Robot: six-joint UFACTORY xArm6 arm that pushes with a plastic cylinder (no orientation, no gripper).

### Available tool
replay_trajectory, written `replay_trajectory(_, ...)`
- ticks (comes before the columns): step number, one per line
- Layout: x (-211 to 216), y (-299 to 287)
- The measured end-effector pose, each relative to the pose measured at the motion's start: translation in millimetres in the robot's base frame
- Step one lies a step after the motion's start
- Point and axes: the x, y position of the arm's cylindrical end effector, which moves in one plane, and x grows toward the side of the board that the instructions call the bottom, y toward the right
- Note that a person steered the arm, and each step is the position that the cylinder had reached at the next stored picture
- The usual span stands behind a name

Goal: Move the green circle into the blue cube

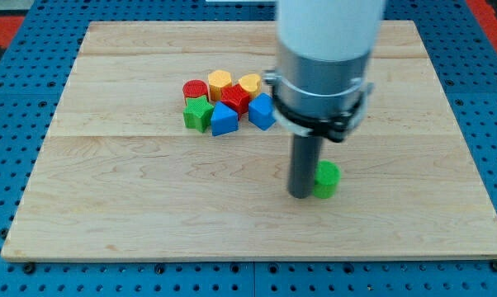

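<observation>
The green circle (pixel 326 179) sits alone on the wooden board (pixel 149 223), right of centre toward the view's bottom. My tip (pixel 300 195) rests on the board, touching the green circle's left side. The blue cube (pixel 262 111) lies up and to the left of the tip, at the right end of a cluster of blocks. The arm's grey and white body hides the board above the tip.
The cluster holds a red circle (pixel 196 89), a yellow hexagon (pixel 220 81), a yellow heart (pixel 249 83), a red star (pixel 236 98), a green star (pixel 198 114) and a second blue block (pixel 224 120). A blue pegboard (pixel 496 124) surrounds the board.
</observation>
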Motion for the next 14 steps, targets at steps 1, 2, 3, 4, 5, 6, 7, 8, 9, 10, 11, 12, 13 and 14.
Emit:
replay_trajectory(1,-1.5,20.0)
replay_trajectory(2,0.4,50.8)
replay_trajectory(3,10.9,87.8)
replay_trajectory(4,-25.2,47.3)
replay_trajectory(5,-73.1,-0.2)
replay_trajectory(6,-78.1,21.1)
replay_trajectory(7,-25.0,79.5)
replay_trajectory(8,-47.3,108.5)
replay_trajectory(9,-107.1,56.4)
replay_trajectory(10,-158.5,7.0)
replay_trajectory(11,-191.1,38.2)
replay_trajectory(12,-240.0,74.9)
replay_trajectory(13,-256.7,-2.3)
replay_trajectory(14,-229.9,2.9)
